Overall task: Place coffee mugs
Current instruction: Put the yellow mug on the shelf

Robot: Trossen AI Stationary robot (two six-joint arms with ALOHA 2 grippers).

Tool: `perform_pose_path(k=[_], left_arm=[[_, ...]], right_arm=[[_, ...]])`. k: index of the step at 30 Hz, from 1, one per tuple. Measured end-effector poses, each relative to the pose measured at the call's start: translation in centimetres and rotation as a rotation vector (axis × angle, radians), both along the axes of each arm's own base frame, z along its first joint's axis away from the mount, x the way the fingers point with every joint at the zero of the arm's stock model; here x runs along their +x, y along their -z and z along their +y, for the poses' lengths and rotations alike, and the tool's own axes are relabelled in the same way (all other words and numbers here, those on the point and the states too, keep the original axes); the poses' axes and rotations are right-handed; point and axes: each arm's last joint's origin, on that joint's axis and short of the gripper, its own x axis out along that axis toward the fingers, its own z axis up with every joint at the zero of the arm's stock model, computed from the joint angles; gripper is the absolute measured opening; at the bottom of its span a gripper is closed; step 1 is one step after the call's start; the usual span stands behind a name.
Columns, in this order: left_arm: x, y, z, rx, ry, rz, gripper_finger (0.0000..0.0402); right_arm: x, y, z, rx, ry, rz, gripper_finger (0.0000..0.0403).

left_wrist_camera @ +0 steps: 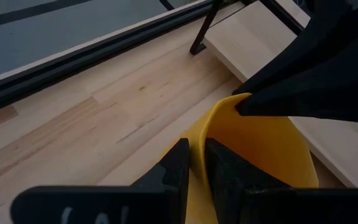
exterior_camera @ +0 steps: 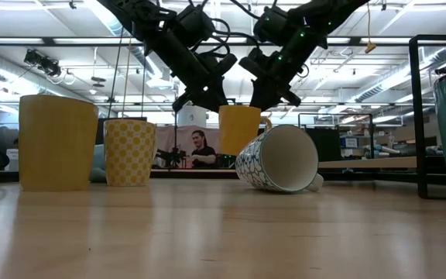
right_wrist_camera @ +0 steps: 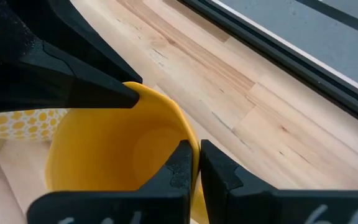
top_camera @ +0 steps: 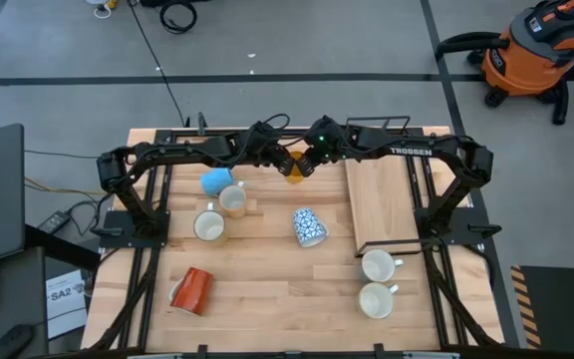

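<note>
High view: both arms are meeting at the table's (top_camera: 267,299) far middle, left gripper (top_camera: 279,160) and right gripper (top_camera: 305,164) converging on the yellow mug (top_camera: 294,176); patterned mug (top_camera: 309,226) is lying on its side nearer centre. Low view: yellow mug (exterior_camera: 239,129) is hanging above the table between both grippers. Wrist views: left fingers (left_wrist_camera: 179,165) are pinching one side of the rim (left_wrist_camera: 199,134), right fingers (right_wrist_camera: 182,163) are clamping the opposite side (right_wrist_camera: 188,134).

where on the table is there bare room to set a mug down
Free: the raised wooden board on the right, and the front middle between the tipped red-orange mug and the two white mugs. Crowded: back centre, where both grippers pinch the orange-yellow mug, and the left cluster by the light blue mug.
</note>
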Motion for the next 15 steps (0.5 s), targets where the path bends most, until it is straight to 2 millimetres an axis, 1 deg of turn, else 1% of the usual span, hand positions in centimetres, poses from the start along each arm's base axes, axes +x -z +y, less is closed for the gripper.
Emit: perform_pose_path(k=[8, 15], left_arm=[[0.01, -0.09, 0.35, -0.003, -0.026, -0.027, 0.0055], [0.02, -0.05, 0.38, -0.001, -0.018, -0.027, 0.0055]], right_arm=[[-0.29, -0.11, -0.85, 0.028, -0.003, -0.025, 0.0021], [-0.33, -0.10, -0.84, 0.038, -0.002, -0.025, 0.0021]])
